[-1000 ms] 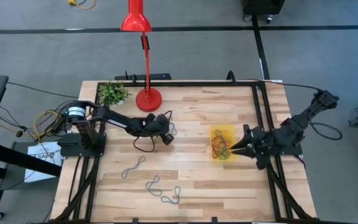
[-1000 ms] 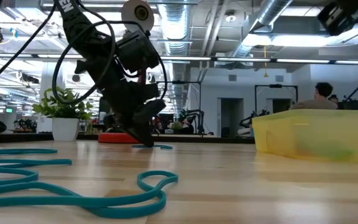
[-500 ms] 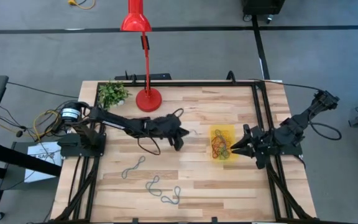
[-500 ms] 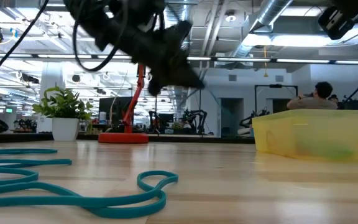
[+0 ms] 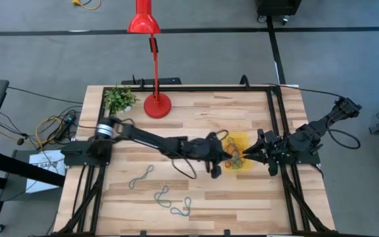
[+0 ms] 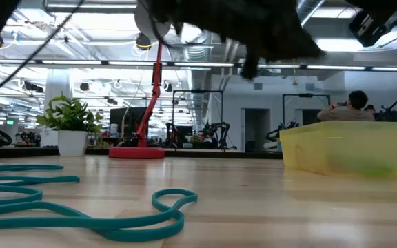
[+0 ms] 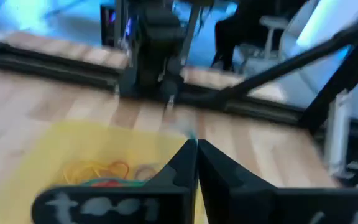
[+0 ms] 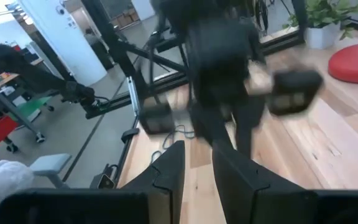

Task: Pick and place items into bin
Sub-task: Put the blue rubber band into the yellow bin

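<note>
My left arm reaches across the table, and its gripper (image 5: 224, 151) hangs above the left edge of the yellow bin (image 5: 239, 138), well above the table in the low view (image 6: 250, 67). In the left wrist view the fingers (image 7: 196, 148) are shut, with a thin teal loop (image 7: 190, 132) showing at their tips. The bin (image 7: 55, 149) holds several coloured loops (image 7: 104, 169). My right gripper (image 5: 247, 156) waits open (image 8: 197, 158) at the bin's right edge. Three teal loops (image 5: 141, 176) (image 5: 162, 195) (image 5: 183, 209) lie flat on the near-left part of the table. My left gripper pinches the teal loop between its two fingertips; only a short bit (image 7: 190, 132) sticks out past the tips. The fingers slant down from the table's left. The loop is lifted clear of the table, above the bin's left edge.
A red lamp base (image 5: 157, 105) and a potted plant (image 5: 119, 97) stand at the far-left edge. Black frame rails run along the table's left and right sides. Teal loops (image 6: 81, 213) lie close to the low camera. A person (image 6: 355, 103) sits in the room behind.
My left gripper rose from the table near the lamp base, where it was down on a teal loop, and swung toward the table's right until it hung over the bin's left edge. The arm stretched out as it went. My right arm stayed still.
</note>
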